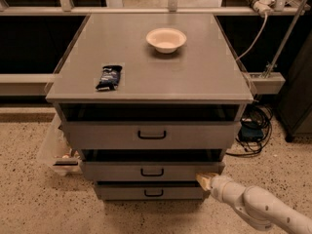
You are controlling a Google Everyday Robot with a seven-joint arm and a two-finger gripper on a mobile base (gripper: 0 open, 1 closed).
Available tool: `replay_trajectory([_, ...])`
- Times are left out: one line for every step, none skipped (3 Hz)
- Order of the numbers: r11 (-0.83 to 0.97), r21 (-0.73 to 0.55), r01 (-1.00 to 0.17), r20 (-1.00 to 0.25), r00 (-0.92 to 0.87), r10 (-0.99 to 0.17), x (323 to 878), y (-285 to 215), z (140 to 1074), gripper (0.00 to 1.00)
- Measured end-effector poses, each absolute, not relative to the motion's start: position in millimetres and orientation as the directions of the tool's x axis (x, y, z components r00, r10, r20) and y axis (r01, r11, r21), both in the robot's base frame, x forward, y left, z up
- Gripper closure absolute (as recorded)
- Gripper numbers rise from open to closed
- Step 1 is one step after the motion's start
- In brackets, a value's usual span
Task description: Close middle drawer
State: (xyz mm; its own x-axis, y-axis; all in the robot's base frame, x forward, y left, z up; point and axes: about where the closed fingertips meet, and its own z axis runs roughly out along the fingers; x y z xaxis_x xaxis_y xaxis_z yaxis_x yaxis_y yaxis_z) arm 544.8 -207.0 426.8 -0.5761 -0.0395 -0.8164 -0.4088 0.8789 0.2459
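The grey cabinet [151, 72] has three drawers. The middle drawer [152, 171] has a low grey front and a small black handle. It stands out only a little, with a narrow dark gap above its front. My gripper [204, 180], cream-tipped on a white arm, comes in from the lower right. It touches the right end of the middle drawer's front. The taller top drawer [152, 134] is also a little way out. The lowest drawer [153, 192] sits just below and behind the middle one.
A cream bowl [166, 39] and a dark snack packet [109, 77] lie on the cabinet top. A clear plastic bin [52, 152] stands on the floor at the left. Cables [253, 129] and a dark unit [298, 101] are at the right.
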Motion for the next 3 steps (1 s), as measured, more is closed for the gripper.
replay_trajectory([0.879, 0.246, -0.409, -0.816, -0.576, -0.040, 544.8, -206.9, 426.8, 1.00])
replay_trajectory([0.882, 0.223, -0.415, -0.837, -0.545, -0.045, 566.3, -197.5, 421.8, 1.00])
replay_trajectory([0.882, 0.214, -0.420, -0.845, -0.533, -0.049, 575.9, -192.0, 416.8, 1.00])
